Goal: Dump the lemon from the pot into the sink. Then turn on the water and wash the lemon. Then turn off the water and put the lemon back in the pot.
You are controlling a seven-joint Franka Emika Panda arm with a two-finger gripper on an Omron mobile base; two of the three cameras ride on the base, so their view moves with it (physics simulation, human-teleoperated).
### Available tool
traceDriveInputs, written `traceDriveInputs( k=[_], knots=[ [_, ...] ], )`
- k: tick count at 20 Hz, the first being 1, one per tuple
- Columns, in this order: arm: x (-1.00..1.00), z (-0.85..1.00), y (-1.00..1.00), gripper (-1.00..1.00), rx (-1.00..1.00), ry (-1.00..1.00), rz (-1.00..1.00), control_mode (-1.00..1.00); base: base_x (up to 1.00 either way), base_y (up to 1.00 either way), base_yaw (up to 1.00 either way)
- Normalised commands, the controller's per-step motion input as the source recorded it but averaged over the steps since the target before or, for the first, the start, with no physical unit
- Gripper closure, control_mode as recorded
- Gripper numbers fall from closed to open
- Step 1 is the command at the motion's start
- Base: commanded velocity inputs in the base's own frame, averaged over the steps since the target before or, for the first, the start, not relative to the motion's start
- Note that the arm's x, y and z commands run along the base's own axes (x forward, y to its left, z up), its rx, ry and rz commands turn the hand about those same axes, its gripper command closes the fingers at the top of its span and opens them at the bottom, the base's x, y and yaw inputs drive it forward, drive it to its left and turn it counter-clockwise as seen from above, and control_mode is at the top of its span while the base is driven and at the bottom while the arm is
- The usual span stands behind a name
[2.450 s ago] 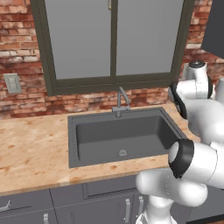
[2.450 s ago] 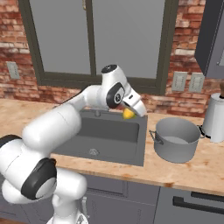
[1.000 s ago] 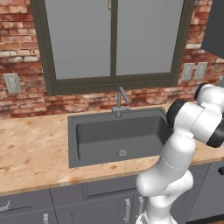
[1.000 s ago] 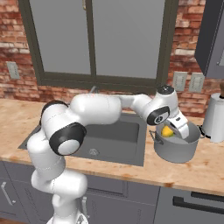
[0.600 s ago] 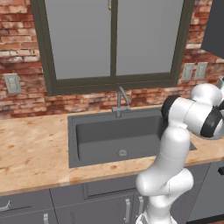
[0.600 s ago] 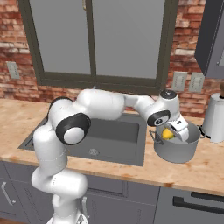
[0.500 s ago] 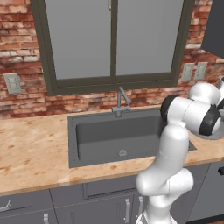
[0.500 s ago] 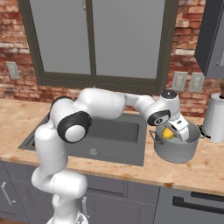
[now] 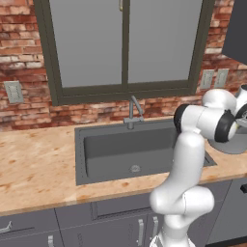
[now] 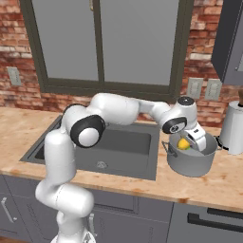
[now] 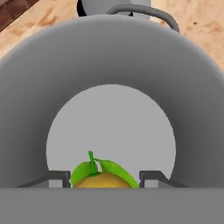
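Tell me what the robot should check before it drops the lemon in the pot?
1. Lemon held by the tool: ok, it sits between the two tips in the hand view.
2. Tool over the pot: ok, the lemon hangs just above its rim, and the hand view looks straight down inside.
3. Pot upright on the counter: ok.
4. Pot floor free of other things: ok.
5. Water off: ok, no stream at the tap.
6. Lemon low enough not to bounce out: cannot tell how far it hangs above the floor.
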Motion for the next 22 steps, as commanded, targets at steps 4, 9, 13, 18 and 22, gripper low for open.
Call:
traceDriveInputs(
  k=[4,9,13,18,22],
  knots=[
    [0.00,-0.27,0.00,-1.00,0.00,0.03,0.00,-1.00,0.00,0.00,0.00],
    [0.00,-0.22,0.00,-1.00,0.00,0.00,0.00,-1.00,0.00,0.00,0.00],
    [0.00,-0.15,-0.02,-1.00,0.00,0.00,0.00,-1.00,0.00,0.00,0.00],
    [0.00,-0.04,0.00,-1.00,0.00,0.00,0.00,-1.00,0.00,0.00,0.00],
    [-0.09,0.30,0.00,-1.00,0.00,-0.10,0.00,-1.00,0.00,0.00,0.00]
  ],
)
